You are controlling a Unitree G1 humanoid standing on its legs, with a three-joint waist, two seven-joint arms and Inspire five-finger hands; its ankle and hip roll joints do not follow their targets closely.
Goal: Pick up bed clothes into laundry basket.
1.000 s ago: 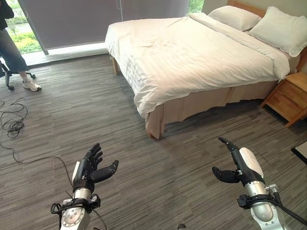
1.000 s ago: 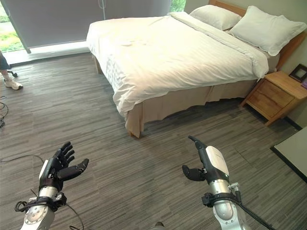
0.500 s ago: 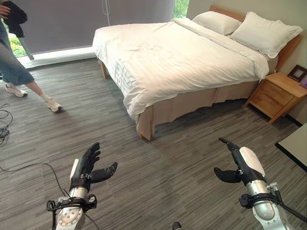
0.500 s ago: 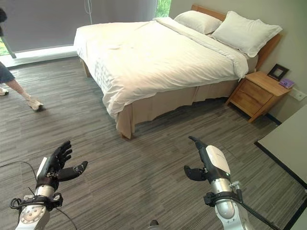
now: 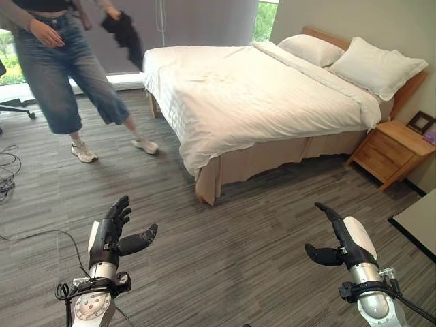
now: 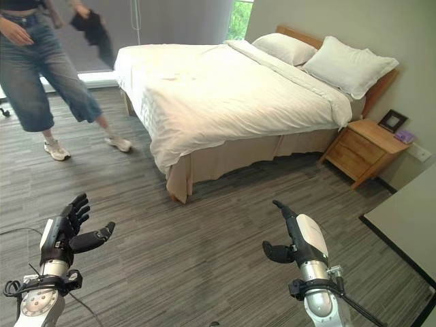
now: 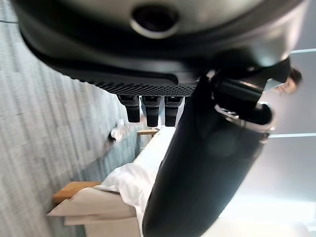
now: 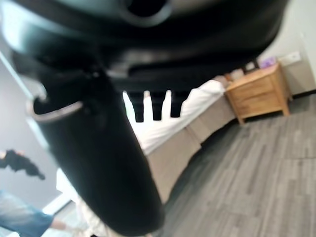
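A wide bed with a white duvet (image 5: 252, 88) and two pillows (image 5: 378, 65) stands across the room ahead of me. Beside the bed's foot corner, a person (image 5: 58, 75) in jeans holds up a dark garment (image 5: 126, 30). My left hand (image 5: 109, 235) is low at the left above the floor, open with straight fingers and nothing in it. My right hand (image 5: 344, 238) is low at the right, also open and holding nothing. The duvet (image 7: 133, 177) shows past the left hand's straight fingers (image 7: 148, 108) in the left wrist view.
A wooden nightstand (image 5: 395, 153) with a picture frame (image 5: 421, 122) stands right of the bed. A pale, dark-edged surface (image 5: 422, 221) juts in at the right. Grey plank floor (image 5: 231, 252) lies between me and the bed. A chair base (image 5: 13, 112) sits far left.
The camera has shifted. The person has walked from the left towards the bed's foot corner, dark garment in hand. Both my hands stay open and low.
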